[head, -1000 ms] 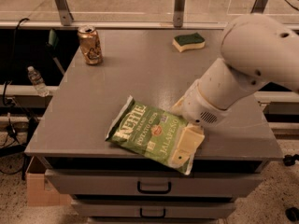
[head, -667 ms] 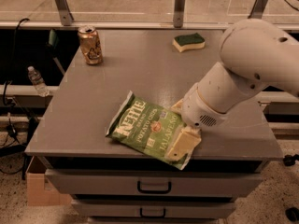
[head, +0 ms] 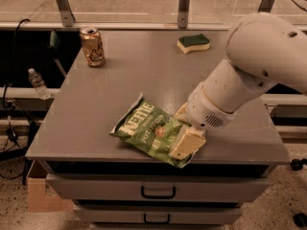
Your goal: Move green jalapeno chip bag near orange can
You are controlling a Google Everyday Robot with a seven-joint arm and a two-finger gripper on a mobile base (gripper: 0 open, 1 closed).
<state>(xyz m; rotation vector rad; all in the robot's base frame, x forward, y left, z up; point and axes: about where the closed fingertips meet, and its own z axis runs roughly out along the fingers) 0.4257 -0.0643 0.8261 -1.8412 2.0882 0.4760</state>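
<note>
In the camera view, the gripper point(head: 181, 134) is closed on the right end of the green jalapeno chip bag point(head: 146, 131), which lies stretched left to right, well in front and right of the 1 orange can point(head: 92, 46).

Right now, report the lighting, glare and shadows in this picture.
Camera view: warm, dim yellowish light; a pale sheen on the table behind the green jalapeno chip bag; the orange can glints on top; the gripper sits at the bag's right end near the front edge; left of the table lies in deep shadow.
</note>
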